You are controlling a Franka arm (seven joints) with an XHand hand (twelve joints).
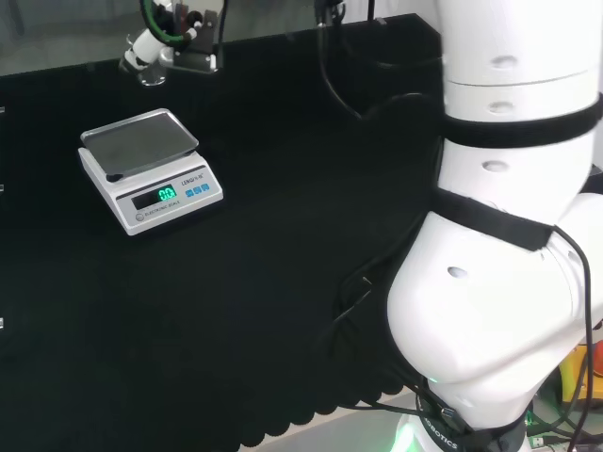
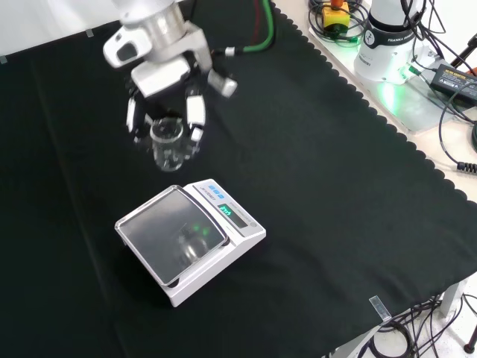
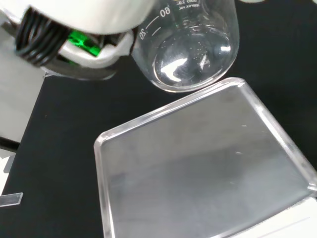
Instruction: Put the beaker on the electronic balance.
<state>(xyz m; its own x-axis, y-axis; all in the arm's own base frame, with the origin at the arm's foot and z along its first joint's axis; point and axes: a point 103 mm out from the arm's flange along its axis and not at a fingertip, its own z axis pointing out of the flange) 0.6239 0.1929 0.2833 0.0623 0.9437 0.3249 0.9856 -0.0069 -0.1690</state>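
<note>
Carry step: hand [image 2: 165, 89] has fingers curled round the clear beaker [image 2: 168, 143], held above the cloth just beyond the balance [image 2: 191, 239]; pan bare; next move, I'd judge: shift over the pan, lower, let go; tabletop [image 2: 335, 171] black cloth, cables along its edge.

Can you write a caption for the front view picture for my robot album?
The hand holds a clear beaker just beyond the electronic balance.
</note>
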